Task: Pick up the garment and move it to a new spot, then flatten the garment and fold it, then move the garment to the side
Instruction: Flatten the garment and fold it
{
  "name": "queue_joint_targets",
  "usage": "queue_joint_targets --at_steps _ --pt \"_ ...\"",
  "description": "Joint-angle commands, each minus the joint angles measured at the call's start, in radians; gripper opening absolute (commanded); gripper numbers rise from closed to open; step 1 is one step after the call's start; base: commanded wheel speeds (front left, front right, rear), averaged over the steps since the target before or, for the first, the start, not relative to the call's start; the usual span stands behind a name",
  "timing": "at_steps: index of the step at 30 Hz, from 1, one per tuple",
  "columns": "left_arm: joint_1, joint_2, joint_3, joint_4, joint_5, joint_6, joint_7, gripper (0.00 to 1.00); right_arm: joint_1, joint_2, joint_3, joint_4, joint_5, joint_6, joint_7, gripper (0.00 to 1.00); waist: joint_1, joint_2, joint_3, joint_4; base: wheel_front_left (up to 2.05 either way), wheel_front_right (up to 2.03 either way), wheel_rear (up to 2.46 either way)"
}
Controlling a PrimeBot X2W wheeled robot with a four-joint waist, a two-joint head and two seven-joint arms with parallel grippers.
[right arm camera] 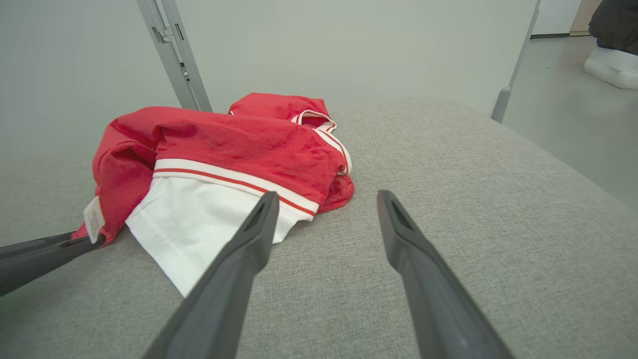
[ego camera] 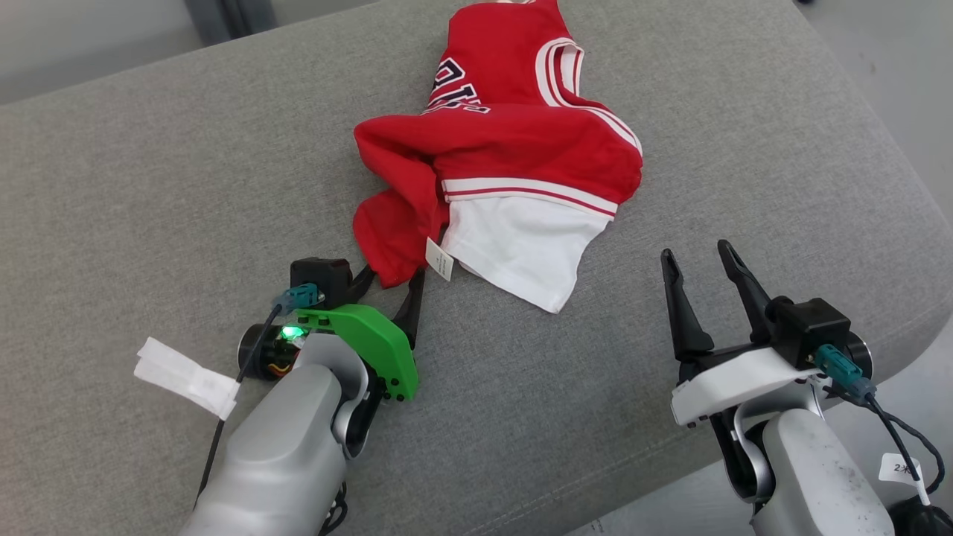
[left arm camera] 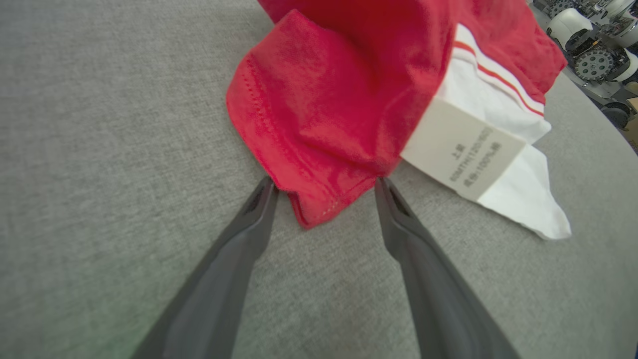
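Bright, even, diffuse light, faint shadow beneath garment (ego camera: 521, 141), wrist views bowed at edges

Garment (ego camera: 514, 149) on cushion (ego camera: 149, 223), corner inside left pincer (left arm camera: 325, 183).

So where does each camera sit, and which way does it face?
Head view: on the robot's head, looking down at the red and white garment on the grey cushion; left end effector and right end effector show.
Left wrist view: on the left wrist, looking along that open end effector, which straddles the garment's red corner.
Right wrist view: on the right wrist, looking across the cushion at the garment past its open end effector.
Shared: both wrist views catch the garment's white label.
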Motion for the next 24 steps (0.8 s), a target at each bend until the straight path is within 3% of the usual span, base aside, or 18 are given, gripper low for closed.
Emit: queue_joint_targets --at_steps 1,4,5,6,8,17,24 --pt "-0.011 0.006 -0.015 0.017 -0.013 0.015 0.009 1.00 -0.010 0.000 0.002 0.002 0.003 -0.001 -0.008 1.00 0.0000 -0.0001 0.005 -0.008 0.00 0.00 0.00" --pt "-0.025 0.006 -0.045 0.036 -0.024 0.028 0.008 1.00 -0.010 0.000 0.001 0.005 0.005 -0.001 -0.010 1.00 0.0000 -0.0001 0.003 -0.007 0.00 0.00 0.00" --pt "-0.029 0.006 -0.053 0.040 -0.027 0.030 0.008 0.84 -0.010 0.000 0.001 0.006 0.005 -0.001 -0.010 1.00 0.0000 -0.0001 0.002 -0.006 0.00 0.00 0.00" --pt "-0.034 0.006 -0.063 0.045 -0.032 0.033 0.007 0.48 -0.011 0.000 0.002 0.007 0.004 -0.001 -0.011 1.00 0.0000 -0.0001 0.001 -0.005 0.00 0.00 0.00" --pt "-0.045 0.006 -0.078 0.050 -0.037 0.039 -0.004 0.00 -0.012 0.000 0.003 0.008 0.001 -0.001 -0.011 1.00 0.0000 -0.0001 -0.001 0.000 0.00 0.00 0.00" --pt "-0.047 0.006 -0.084 0.070 -0.092 0.036 -0.077 0.00 0.009 -0.001 -0.023 0.004 -0.026 -0.001 -0.009 1.00 0.0000 -0.0001 -0.027 0.077 0.00 0.00 0.00" --pt "0.008 0.078 0.046 -0.008 -0.086 0.048 -0.104 0.00 0.026 -0.001 -0.050 -0.002 -0.042 -0.001 0.004 1.00 0.0000 -0.0001 -0.069 0.181 0.00 0.00 0.00"
